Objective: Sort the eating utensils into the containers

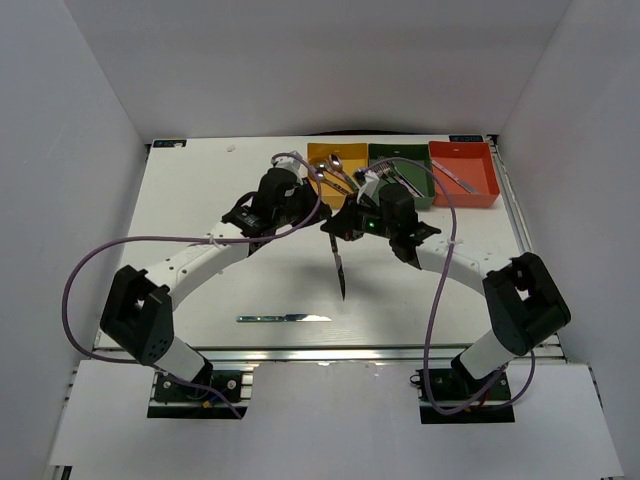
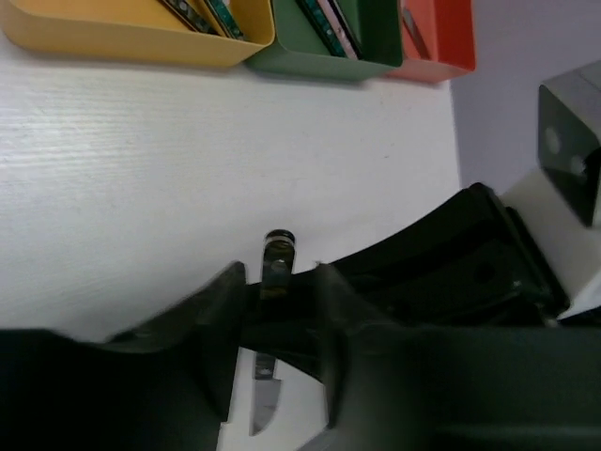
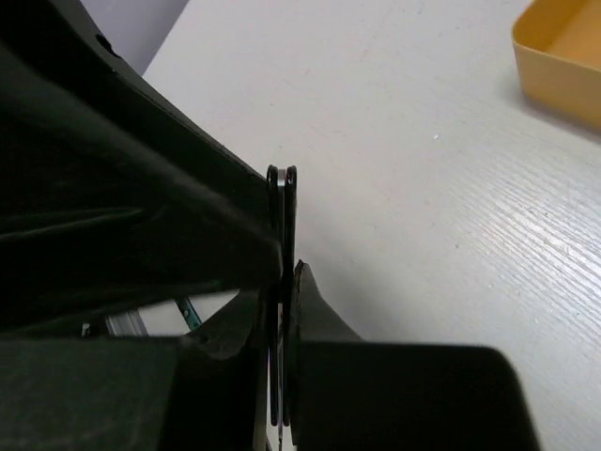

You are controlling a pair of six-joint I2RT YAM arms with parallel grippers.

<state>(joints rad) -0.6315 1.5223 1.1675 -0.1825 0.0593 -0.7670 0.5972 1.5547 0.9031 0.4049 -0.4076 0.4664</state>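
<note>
Centre of the top view: both arms met over the desk (image 1: pixel 200 200), wrists nose to nose.

- Knife (image 1: pixel 340 268) hung between them. Its handle was up at the grip and its blade ran down-frame and slightly right, tip toward the lower edge.
- Left arm's fingers (image 2: pixel 225 301) were opening around the handle. In the left wrist view the handle end poked out above them and the blade showed below.
- Right arm's fingers (image 3: pixel 305 301) were clamped shut on the same knife, seen edge-on as a thin dark strip.
- Reading: a hand-over, the left arm letting go.
- Bins sat in a row at the top of the frame: yellow bin (image 1: pixel 318 152), green bin (image 1: pixel 425 190), red bin (image 1: pixel 480 190). All lay up-frame of the knife, away from its tip. The red bin was at upper right, on the right arm's side. It held a thin utensil, kind too small to tell.
- Second knife (image 1: pixel 285 318) lay flat at lower centre with its long axis left-right. It was apart from both sets of fingers and somewhat nearer the left arm's base.
- Next move likely has the right arm carrying the knife away.
</note>
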